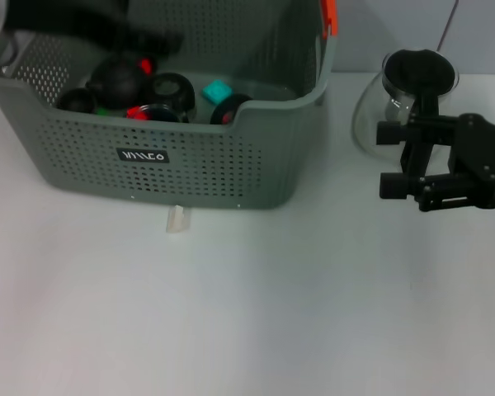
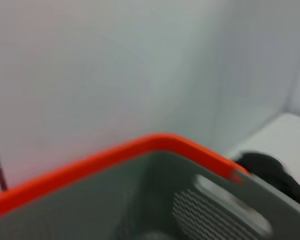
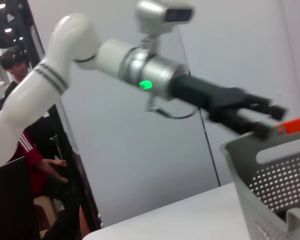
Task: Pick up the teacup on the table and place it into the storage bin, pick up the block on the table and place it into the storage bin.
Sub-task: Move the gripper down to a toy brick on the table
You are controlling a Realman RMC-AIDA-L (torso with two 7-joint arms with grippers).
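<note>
the left gripper (image 1: pixel 161 41) hangs over the storage bin (image 1: pixel 181 157) at 11 o'clock; i cannot tell its grip. maybe the block (image 1: pixel 217 91) lies inside. the right gripper (image 1: pixel 392 157), open and empty, waits at 3 o'clock.

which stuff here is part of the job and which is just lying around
Part of the job:
- storage bin
- teal block, already inside the bin
- left claw, above the bin

Just lying about:
- glass pitcher with black lid
- small pale scrap by the bin
- right claw, idle by the pitcher
</note>
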